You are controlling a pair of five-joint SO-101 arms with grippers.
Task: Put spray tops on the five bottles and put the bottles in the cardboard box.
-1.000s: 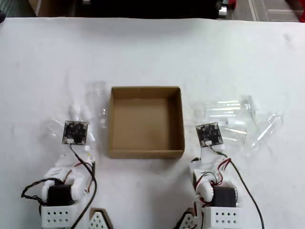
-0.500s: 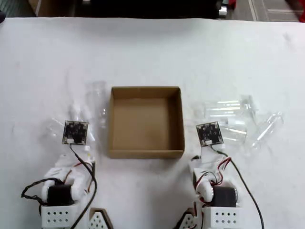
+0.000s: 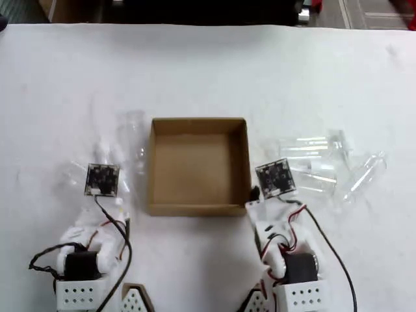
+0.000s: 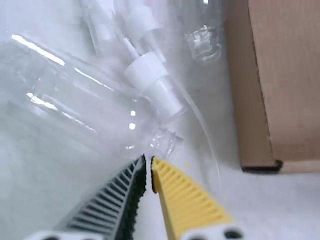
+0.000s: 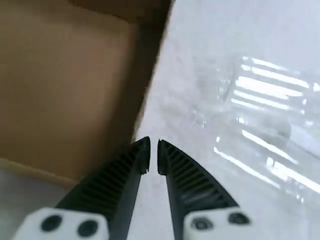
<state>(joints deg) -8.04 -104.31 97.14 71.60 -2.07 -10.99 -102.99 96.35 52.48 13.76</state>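
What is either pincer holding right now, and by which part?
Nothing. The left pincer is shut and empty near a clear bottle; the right pincer is shut and empty beside the cardboard box.

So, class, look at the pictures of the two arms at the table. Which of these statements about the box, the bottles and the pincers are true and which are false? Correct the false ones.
1. The cardboard box has nothing in it. True.
2. Clear bottles lie flat on the table on both sides of the box. True.
3. The left pincer grips a bottle. False: it is shut on nothing, its tips close to one bottle's open neck.
4. The right pincer hangs over the middle of the box. False: it is over the table, just outside the box's wall.
5. A white spray top lies loose among the bottles near the left pincer. True.
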